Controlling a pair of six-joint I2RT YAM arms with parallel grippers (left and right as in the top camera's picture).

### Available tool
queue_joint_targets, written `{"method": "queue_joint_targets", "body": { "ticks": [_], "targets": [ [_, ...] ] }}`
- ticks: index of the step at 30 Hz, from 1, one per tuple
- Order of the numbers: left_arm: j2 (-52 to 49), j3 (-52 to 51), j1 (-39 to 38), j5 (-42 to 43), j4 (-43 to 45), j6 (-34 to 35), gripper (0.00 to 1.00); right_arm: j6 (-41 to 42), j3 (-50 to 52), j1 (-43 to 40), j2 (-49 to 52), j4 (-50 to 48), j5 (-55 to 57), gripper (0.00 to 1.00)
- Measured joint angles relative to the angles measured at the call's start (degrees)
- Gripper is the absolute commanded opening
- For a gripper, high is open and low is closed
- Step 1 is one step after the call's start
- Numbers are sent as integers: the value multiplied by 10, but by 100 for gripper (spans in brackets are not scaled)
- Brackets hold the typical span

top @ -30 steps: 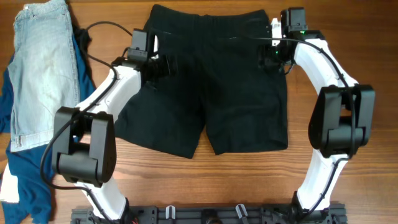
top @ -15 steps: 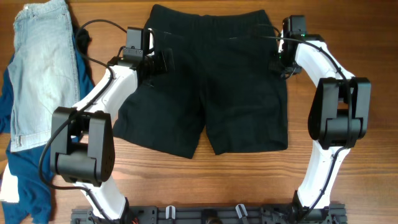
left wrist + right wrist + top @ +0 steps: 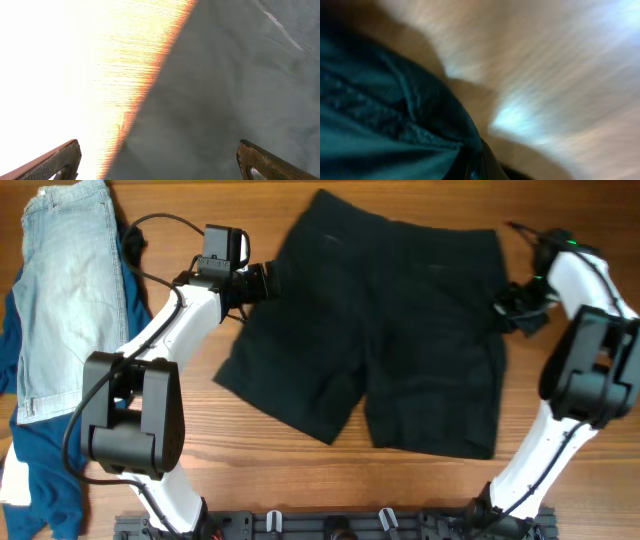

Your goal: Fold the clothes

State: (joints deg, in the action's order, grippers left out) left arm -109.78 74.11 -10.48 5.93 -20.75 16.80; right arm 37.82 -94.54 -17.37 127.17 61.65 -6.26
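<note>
The clothes, black shorts (image 3: pixel 400 350), lie spread on the wooden table, skewed, with the waistband at the top and the legs pointing down. My right gripper (image 3: pixel 512 307) is shut on their right side near the waistband; its wrist view is blurred, with bunched dark fabric (image 3: pixel 385 110) pinched at the jaws (image 3: pixel 479 167). My left gripper (image 3: pixel 267 280) stands open at the shorts' upper left edge. In the left wrist view its two fingers (image 3: pixel 60 159) sit far apart, and the edge of the fabric (image 3: pixel 225 100) runs between them.
Faded light-blue denim shorts (image 3: pixel 65 290) lie at the far left on top of a deep blue garment (image 3: pixel 45 470). A black cable (image 3: pixel 165 222) loops behind the left arm. The arms' base rail (image 3: pixel 330 525) runs along the front edge.
My right gripper has shut on the shorts and pulled them to the right, turning them askew. The left gripper has stayed open in about the same place, and the fabric has slid away from under it.
</note>
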Motion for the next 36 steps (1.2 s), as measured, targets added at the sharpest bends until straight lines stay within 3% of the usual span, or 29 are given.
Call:
{"method": "queue_joint_targets", "body": {
  "ticks": [3,4,5,6,9,10,15,20,22,24,27,36],
  "targets": [
    [-1,0,0,0,-3,0,100,12,1,-33,0,2,-2,4],
    [-2,0,0,0,-4,0,100,12,1,-35,0,2,-2,10],
    [-6,0,0,0,-9,0,100,-19,2,-36,0,-6,-8,25],
    [-10,0,0,0,-14,0,100,-52,3,-36,0,-17,-24,48],
    [-22,0,0,2,-45,-1,100,-128,2,-36,0,-34,-76,88],
    [-25,0,0,5,-61,-3,100,-155,-2,-35,0,-36,-101,95],
    [-26,0,0,23,-162,-49,97,-204,-12,-29,-1,-24,-132,95],
    [-26,-1,0,29,-231,-92,55,-224,-12,-28,-10,-30,-132,93],
    [-27,-1,0,30,-237,-107,32,-233,-12,-25,-31,-36,-132,93],
    [-27,-2,0,30,-238,-109,17,-242,-12,-20,-54,-37,-132,88],
    [-27,-17,0,30,-236,-116,4,-256,-13,-10,-87,-39,-132,85],
    [-1,-83,2,33,-134,-118,4,-262,-13,4,-123,-50,-132,84]
  ]
}}
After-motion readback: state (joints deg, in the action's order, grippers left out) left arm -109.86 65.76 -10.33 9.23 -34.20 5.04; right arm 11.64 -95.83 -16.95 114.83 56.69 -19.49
